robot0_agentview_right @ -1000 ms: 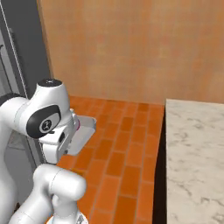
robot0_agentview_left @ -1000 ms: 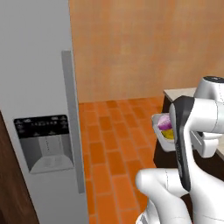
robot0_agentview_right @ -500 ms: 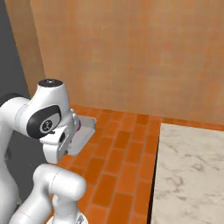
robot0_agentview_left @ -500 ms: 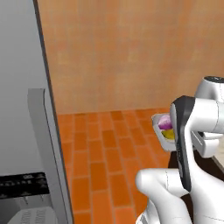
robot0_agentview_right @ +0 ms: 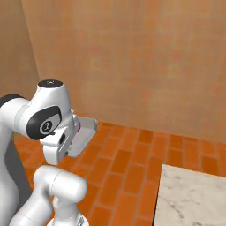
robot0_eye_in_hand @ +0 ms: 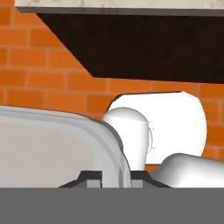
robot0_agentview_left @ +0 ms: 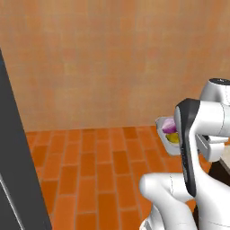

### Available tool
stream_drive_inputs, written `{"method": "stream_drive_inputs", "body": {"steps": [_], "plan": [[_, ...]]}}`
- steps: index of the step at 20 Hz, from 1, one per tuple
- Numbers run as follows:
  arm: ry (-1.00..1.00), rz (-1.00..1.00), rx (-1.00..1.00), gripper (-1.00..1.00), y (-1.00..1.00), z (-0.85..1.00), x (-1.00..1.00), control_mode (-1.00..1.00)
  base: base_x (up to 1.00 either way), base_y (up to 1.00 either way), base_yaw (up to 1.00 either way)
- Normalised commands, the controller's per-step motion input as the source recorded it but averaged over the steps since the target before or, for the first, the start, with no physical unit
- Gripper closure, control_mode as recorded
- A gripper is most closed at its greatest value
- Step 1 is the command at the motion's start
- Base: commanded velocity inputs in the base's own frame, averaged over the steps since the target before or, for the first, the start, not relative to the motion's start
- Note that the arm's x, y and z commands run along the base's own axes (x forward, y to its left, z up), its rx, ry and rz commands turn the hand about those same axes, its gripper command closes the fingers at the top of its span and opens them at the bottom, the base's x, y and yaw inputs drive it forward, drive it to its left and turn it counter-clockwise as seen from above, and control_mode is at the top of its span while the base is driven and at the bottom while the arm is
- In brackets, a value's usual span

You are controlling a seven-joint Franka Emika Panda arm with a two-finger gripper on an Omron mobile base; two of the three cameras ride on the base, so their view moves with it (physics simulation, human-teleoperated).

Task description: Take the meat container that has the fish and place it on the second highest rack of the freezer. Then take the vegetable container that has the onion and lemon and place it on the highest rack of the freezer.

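Orange brick flooring (robot0_agentview_left: 103, 170) runs back to a tan wall (robot0_agentview_left: 112, 63), and above it the vegetable container (robot0_agentview_left: 162, 128) hangs in the air, carried at the arm's hand. In the left base view it peeks out from behind the white arm (robot0_agentview_left: 197, 148) at the right, with the purple onion (robot0_agentview_left: 169, 126) nearer the far end and the yellow lemon (robot0_agentview_left: 174, 137) just beside it on the near side. In the right base view the tray's grey underside (robot0_agentview_right: 84, 134) tilts out to the right of the arm's head, well above the floor. In the hand view the gripper (robot0_eye_in_hand: 111, 177) pinches the tray's rounded rim (robot0_eye_in_hand: 114, 151), its fingers (robot0_eye_in_hand: 89, 177) pressed close on either side of the thin metal edge. A marble counter (robot0_agentview_right: 190, 198) sits at the near right, and a dark grey panel (robot0_agentview_left: 18, 170) stands at the left edge.
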Motion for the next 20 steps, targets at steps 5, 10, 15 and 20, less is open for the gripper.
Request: {"method": "stream_drive_inputs", "body": {"steps": [5,10,15,20], "plan": [[0.0,0.0,0.0,1.0,0.0,0.0,0.0,1.0,0.48,-0.04,0.61],[0.0,0.0,0.0,1.0,0.0,0.0,0.0,1.0,0.22,-0.07,0.84],[0.0,0.0,0.0,1.0,0.0,0.0,0.0,1.0,0.23,-0.42,0.81],[0.0,0.0,0.0,1.0,0.0,0.0,0.0,1.0,0.24,-0.67,0.71]]}}
